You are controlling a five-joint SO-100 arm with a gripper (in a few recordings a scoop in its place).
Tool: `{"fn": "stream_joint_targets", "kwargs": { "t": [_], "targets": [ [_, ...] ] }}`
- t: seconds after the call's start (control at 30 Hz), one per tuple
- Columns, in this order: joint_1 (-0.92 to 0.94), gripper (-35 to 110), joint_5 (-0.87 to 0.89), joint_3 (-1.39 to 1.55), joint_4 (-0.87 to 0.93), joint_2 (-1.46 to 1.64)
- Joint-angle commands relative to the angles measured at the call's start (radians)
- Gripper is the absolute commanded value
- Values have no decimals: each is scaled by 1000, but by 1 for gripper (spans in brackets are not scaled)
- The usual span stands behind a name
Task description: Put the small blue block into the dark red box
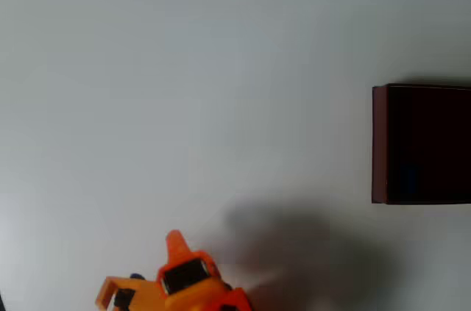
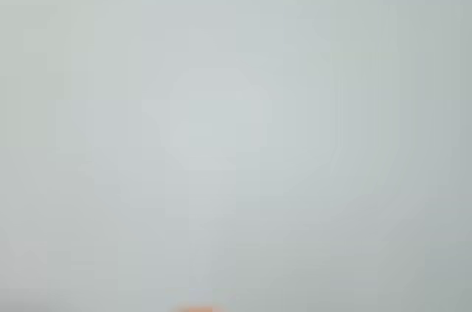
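Pale white table (image 1: pixel 184 90) across the overhead view. At 3 o'clock, dark red box (image 1: pixel 380 142), cut by the right edge; faint bluish patch inside, too dim to name. At 7 o'clock, orange gripper (image 1: pixel 175 241), well apart from the box; fingers' spread unclear.

Orange end effector (image 1: pixel 174 241) low at overhead view's bottom edge, tip pointing up.

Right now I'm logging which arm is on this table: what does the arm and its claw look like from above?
In the overhead view the arm is bright orange plastic with blocky segments and dark black parts set into its top. A pointed orange tip, seemingly the claw, sticks up from it. No cables or markings can be made out. It sits on a plain white table.
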Motion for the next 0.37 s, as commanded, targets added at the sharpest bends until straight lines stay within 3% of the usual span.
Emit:
{"fn": "stream_joint_targets", "kwargs": {
  "t": [0.0,0.33],
  "targets": [
    [-28,1,-43,74,-31,34],
    [9,1,-37,132,-41,34]
  ]
}}
